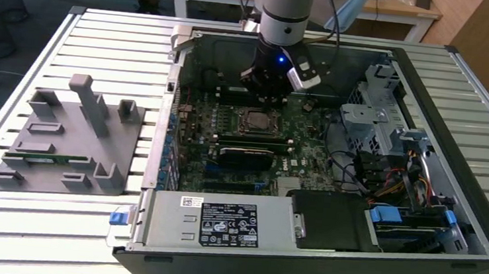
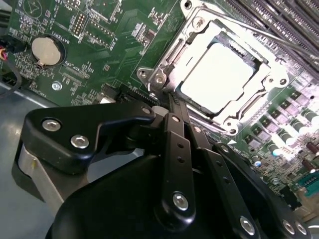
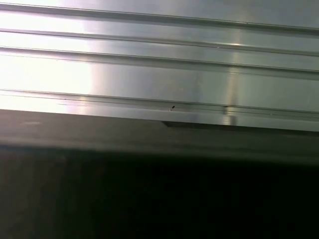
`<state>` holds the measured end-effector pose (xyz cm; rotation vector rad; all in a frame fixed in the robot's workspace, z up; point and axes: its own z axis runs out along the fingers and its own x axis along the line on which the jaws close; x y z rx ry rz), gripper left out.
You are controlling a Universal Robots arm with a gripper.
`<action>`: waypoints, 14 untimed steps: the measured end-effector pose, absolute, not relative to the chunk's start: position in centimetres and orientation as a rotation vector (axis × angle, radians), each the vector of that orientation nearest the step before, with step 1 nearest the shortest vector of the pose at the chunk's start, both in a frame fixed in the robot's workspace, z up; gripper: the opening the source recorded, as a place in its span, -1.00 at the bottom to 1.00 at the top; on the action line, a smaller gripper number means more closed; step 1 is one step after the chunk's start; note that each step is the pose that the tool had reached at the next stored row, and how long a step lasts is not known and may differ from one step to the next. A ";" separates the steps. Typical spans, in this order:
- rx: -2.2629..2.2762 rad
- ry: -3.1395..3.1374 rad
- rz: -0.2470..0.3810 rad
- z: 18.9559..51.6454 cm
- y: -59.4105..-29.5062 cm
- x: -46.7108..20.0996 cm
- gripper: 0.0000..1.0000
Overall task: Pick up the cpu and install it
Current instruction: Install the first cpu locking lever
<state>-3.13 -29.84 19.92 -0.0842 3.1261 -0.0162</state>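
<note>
Fingers (image 2: pixel 172 107) look pressed together, gripping nothing. Just beyond their tips, the cpu (image 2: pixel 221 74) sits in its socket (image 2: pixel 164 64).

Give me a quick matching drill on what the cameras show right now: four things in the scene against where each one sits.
Things:
1. silvery-grey square cpu
2. round silver coin battery
3. grey plastic parts fixture
4. black gripper

Places:
A. on the slatted table, outside the case on the exterior view's left
B. above the motherboard, just beyond the socket
C. seated inside the metal socket frame
D. in a holder on the green motherboard, away from the socket

Pairs: 1-C, 2-D, 3-A, 4-B
</note>
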 end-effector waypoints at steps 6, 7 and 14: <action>-0.084 3.126 -0.020 19.7 -29.8 -3.1 -0.79; -0.084 3.127 -0.020 19.7 -29.8 -3.1 -0.79; -0.084 3.126 0.021 19.6 -29.7 -3.1 -0.79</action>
